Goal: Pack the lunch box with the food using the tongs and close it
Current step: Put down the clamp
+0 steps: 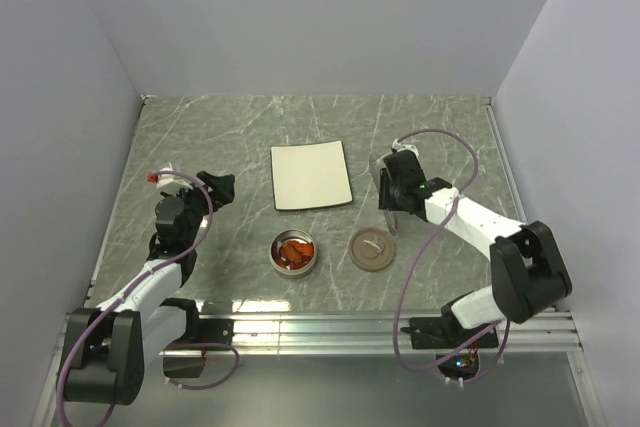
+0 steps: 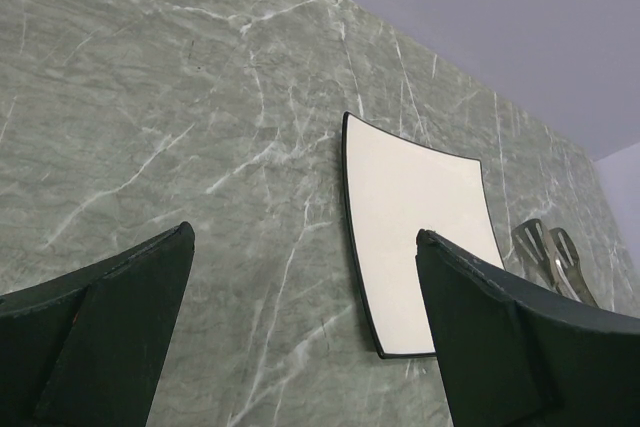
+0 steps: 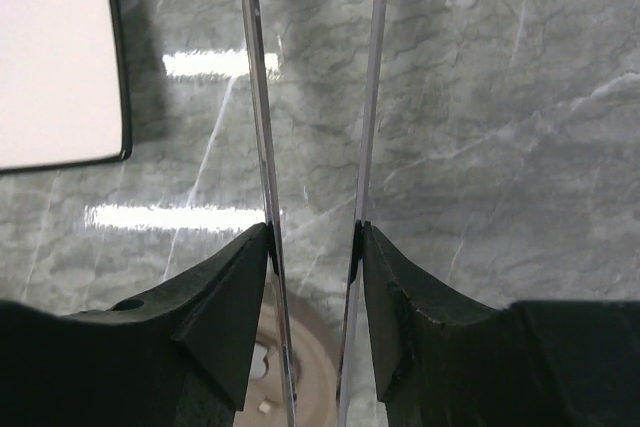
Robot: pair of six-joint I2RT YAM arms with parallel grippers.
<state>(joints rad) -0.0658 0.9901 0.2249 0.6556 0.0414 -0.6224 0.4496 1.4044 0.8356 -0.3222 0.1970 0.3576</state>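
Nearest the arm bases, the lunch box (image 1: 277,255) sits uncovered on the table (image 1: 200,137), with the food (image 1: 295,252) heaped inside as orange and red-brown pieces. Its lid (image 1: 372,249) lies flat just to the right, handle up, not touching the tin.

A little farther back, the right gripper (image 3: 313,237) clamps the tongs (image 3: 258,97), one finger pressed against the outside of each slender arm. The two arms stand apart, and nothing shows between them as far as the wrist view reaches; their tips run out of that view.

Level with it on the left, the left gripper (image 2: 305,235) hangs with its jaws spread wide and holds nothing. Between the grippers, the white plate (image 1: 311,175) lies bare.

Packing looks finished, so the step in hand is probably closing the tin. The next move seems to call for laying the tongs down clear of the tin. After that, the lid would be taken by its small handle, carried left and seated level on the rim.
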